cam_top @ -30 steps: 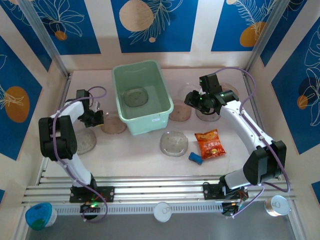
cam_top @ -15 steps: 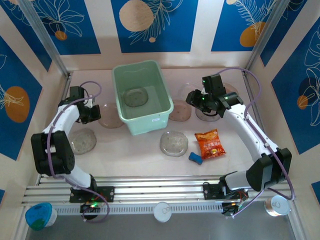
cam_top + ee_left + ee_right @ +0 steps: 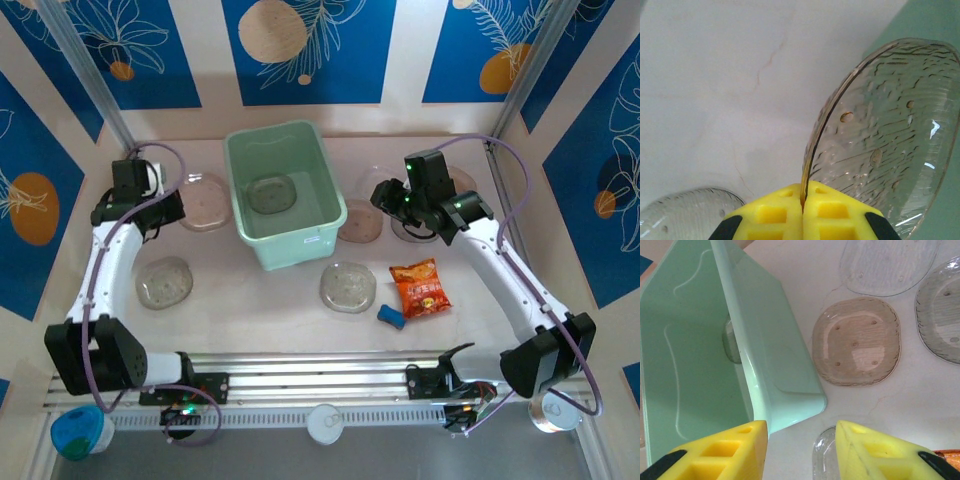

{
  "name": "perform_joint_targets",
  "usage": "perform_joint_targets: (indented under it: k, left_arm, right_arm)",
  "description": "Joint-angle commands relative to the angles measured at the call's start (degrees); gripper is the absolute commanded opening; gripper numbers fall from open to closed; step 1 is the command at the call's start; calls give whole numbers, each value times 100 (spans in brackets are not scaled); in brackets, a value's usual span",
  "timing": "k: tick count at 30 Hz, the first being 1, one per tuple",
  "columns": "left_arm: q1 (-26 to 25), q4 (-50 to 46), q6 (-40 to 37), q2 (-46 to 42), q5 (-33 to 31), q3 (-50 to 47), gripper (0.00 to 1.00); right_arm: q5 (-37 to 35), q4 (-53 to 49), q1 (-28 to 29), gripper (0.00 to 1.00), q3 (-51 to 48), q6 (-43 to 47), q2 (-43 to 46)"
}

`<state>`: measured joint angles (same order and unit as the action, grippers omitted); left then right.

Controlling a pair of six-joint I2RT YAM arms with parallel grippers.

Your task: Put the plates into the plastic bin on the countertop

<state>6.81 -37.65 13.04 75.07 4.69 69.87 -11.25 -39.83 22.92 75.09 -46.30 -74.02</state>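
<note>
From above, the left gripper [image 3: 168,207] pinches a clear plate [image 3: 205,200] just left of the mint-green plastic bin [image 3: 280,250]. One plate [image 3: 270,193] lies inside the bin, and another plate [image 3: 348,287] sits on the bench [image 3: 260,300] near it.

In the left wrist view, the yellow fingers are pressed together on the clear plate's rim, and the plate stands tilted beside the bin wall.

In the right wrist view, the right gripper [image 3: 800,440] is spread and empty over the bin's corner, with a brown plate [image 3: 856,341] flat just right of the bin.

A smoky plate [image 3: 270,194] lies in the mint-green bin [image 3: 296,243]; a clear plate [image 3: 885,140] tilts beside it, other plates [image 3: 348,287] flat nearby.
</note>
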Motion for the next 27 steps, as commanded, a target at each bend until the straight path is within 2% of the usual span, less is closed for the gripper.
perform_joint_targets:
  k: [1,10,16,23,27]
  left_arm:
    - [80,136,98,-333,-167,224,0]
    - [82,794,763,-763,141,497,0]
    - [-92,1546,1828,-831,563,487,0]
    - [-1511,2877,2856,-943,-867,-79,0]
    - [-2100,3087,3177,-846,-1334,-89,0]
  right_arm:
    - [-66,116,71,41,216,-221,93]
    - [103,354,559,41,926,-491,-82]
    - [346,988,1122,41,1125,-934,-362]
    - [193,2334,1773,40,1315,-1307,-950]
    - [280,2987,1854,40,1437,-1562,-1333]
